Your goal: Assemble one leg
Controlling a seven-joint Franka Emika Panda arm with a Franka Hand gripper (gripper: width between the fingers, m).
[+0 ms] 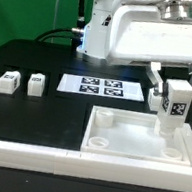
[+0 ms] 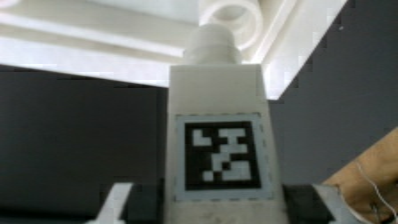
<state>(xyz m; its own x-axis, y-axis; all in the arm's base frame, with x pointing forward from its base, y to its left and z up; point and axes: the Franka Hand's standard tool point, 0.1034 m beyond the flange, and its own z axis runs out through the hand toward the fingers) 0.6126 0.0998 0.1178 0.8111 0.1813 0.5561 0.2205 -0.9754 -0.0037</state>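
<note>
Leg: small white block with a black-and-white tag, leg (image 1: 174, 102), held upright above the tray piece (image 1: 116, 148) near the corner on the exterior view's right.
Claw: claw (image 1: 175, 89) is clenched on the leg, 1 finger on either side; in the wrist view the fingers (image 2: 121, 203) flank the tagged face.
Leg tip: the wrist view shows a narrow peg end pointing toward a round socket (image 2: 231, 12) in the white piece.
Contact: whether the peg has entered the socket I cannot tell; in the exterior view the leg's lower end seems to be at or just over the tray surface.
Step in hand: seating this 1 leg in its corner socket, judging by the alignment.
Next move: probably a straight descent with the leg kept upright, then twisting or pressing home.
Other parts: 3 spare blocks (image 1: 21, 84) lie apart on the black worktop (image 1: 49, 61), beside the marker board (image 1: 101, 87).
</note>
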